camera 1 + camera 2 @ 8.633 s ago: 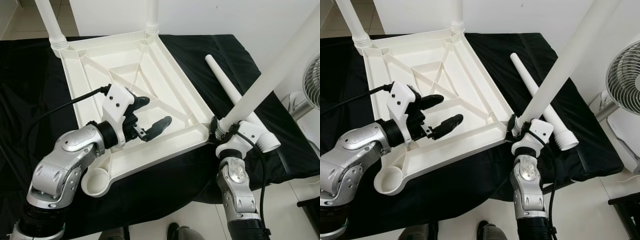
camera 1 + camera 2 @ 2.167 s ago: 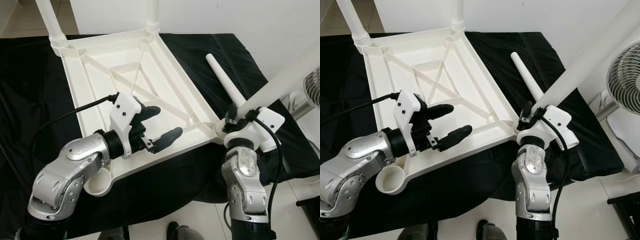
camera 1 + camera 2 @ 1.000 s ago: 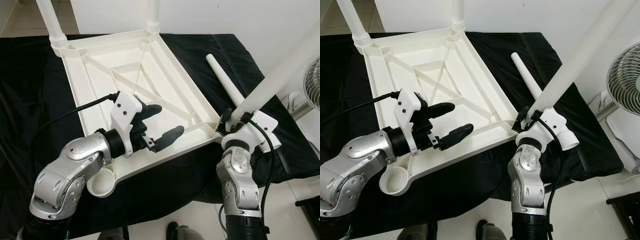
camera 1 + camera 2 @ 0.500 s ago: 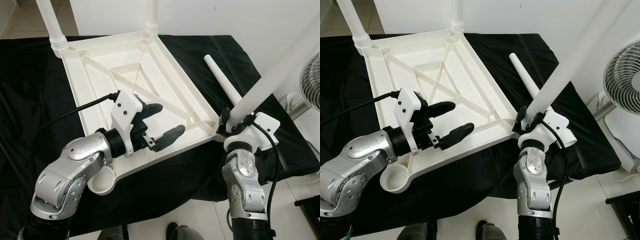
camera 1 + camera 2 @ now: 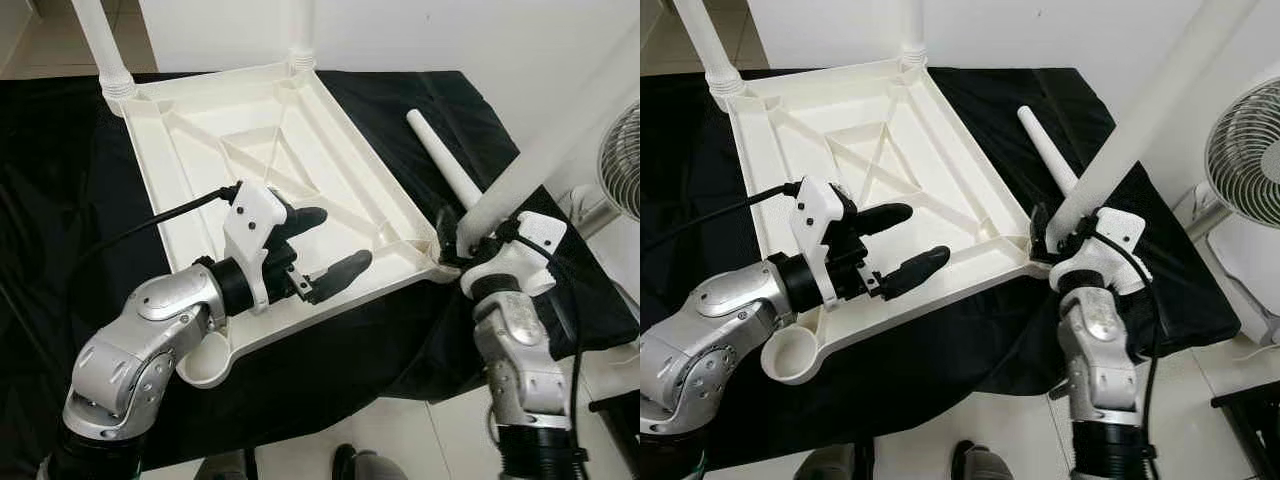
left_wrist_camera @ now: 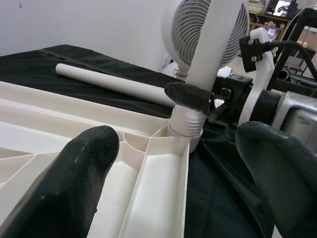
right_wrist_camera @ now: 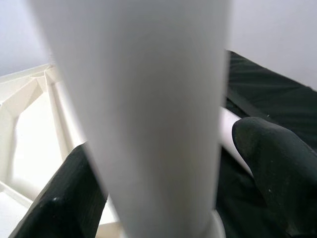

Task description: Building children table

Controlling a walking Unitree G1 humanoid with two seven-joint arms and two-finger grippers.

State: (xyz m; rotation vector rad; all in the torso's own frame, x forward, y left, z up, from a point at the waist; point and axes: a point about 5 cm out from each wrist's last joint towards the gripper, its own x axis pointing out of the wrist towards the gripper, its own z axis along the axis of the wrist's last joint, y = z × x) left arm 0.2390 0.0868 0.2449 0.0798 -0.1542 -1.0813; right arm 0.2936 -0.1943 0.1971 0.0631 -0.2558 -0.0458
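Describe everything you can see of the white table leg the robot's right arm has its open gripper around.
The table leg is a long, smooth, white plastic tube that widens toward its lower end, where a ribbed collar sits at the corner socket of the upturned white tabletop. It stands tilted, leaning up and away to the robot's right, its top out of frame. The right tool is open around it just above the collar, black fingers on either side. Whether it is fully seated cannot be told.

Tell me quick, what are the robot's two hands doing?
Left gripper: open, holding nothing.
Right gripper: open around the white table leg.
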